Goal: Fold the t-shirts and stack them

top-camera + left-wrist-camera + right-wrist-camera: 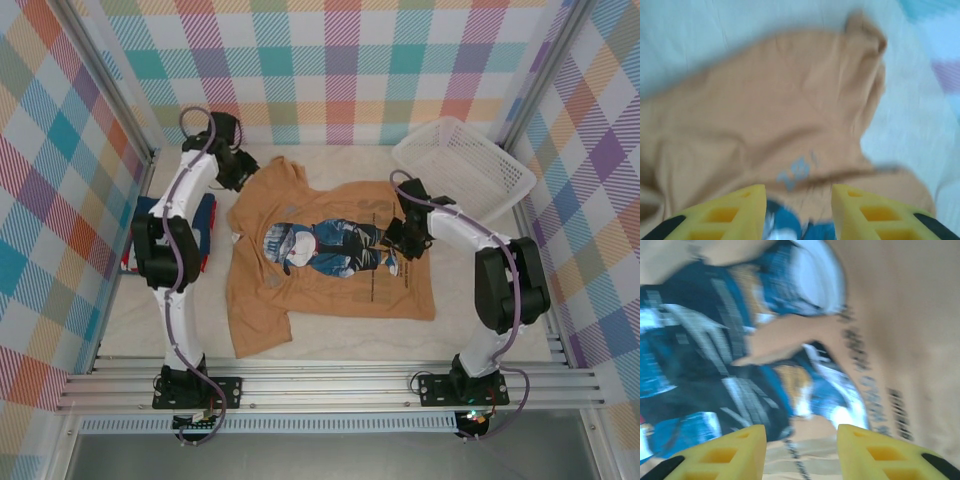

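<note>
Risk: orange shirt (330, 290) lies spread on the table (480, 320), left claw (238, 168) at its far sleeve (285, 175), right claw (405, 240) by its print (330, 247), both spread, empty; a shallow pinch could bunch it.

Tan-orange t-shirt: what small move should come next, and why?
Probably lower the left gripper and close its jaws on the far sleeve: the tan-orange t-shirt lies spread flat, print up, unfolded, and those jaws stand open over it.
</note>
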`<state>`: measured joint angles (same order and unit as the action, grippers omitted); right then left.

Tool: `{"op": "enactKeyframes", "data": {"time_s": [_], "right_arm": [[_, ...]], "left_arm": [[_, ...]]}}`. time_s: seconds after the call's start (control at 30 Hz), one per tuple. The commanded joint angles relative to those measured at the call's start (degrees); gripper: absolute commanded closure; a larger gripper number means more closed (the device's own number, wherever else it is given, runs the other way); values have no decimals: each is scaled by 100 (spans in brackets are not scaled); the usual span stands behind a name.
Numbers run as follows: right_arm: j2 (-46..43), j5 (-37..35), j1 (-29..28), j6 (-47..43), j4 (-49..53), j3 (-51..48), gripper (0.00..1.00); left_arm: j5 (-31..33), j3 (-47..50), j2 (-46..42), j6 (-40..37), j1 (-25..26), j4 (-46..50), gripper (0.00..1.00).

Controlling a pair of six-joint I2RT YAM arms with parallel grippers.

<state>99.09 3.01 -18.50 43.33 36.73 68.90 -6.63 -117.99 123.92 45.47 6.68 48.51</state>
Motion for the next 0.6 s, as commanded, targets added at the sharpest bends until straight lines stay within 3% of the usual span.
{"op": "enactKeyframes", "data": {"time_s": [0.0,0.1,0.2,0.4,0.57], "right_arm": [[158,487,-22,-495,-729,331,60],[327,430,17,-506,-653,580,63],[305,141,57,-390,-267,716,64],[-278,-220,217,-62,695,343,63],[-733,199,268,100,832,-338,61]], "left_arm": [[330,-772,983,-114,-127,93,64],[398,-1700,1670,-320,-118,588,72],[508,-1731,1657,-326,-96,985,73],[1041,589,-290,-534,153,894,66],[987,2533,-1406,-954,145,684,63]]}}
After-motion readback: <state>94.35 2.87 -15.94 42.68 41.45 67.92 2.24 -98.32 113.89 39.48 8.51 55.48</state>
